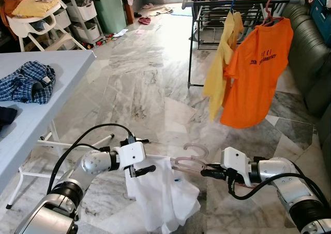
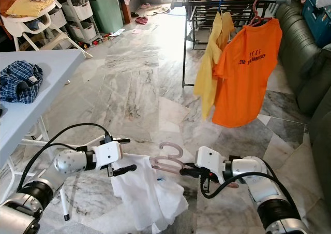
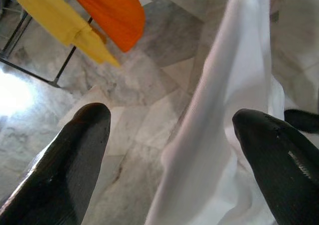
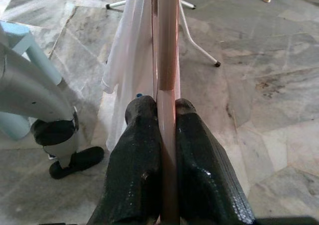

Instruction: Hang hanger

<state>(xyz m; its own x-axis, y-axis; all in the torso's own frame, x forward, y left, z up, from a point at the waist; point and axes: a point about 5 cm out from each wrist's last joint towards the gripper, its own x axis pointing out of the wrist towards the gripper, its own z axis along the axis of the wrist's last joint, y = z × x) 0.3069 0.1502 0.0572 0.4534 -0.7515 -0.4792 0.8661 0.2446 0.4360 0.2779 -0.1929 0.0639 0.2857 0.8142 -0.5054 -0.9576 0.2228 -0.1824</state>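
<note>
The right gripper [image 1: 205, 172] is pinching the pink hanger [image 1: 189, 162] in the air; the left gripper [image 1: 140, 155] is gaping around the white shirt [image 1: 160, 195]. Keep it level approaching the far rack [image 1: 232, 3].

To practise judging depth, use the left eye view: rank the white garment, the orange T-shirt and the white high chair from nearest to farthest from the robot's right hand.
1. White garment: on the pink hanger the right hand grips, just to its left.
2. Orange T-shirt: ahead on the drying rack.
3. White high chair: far back left.
</note>
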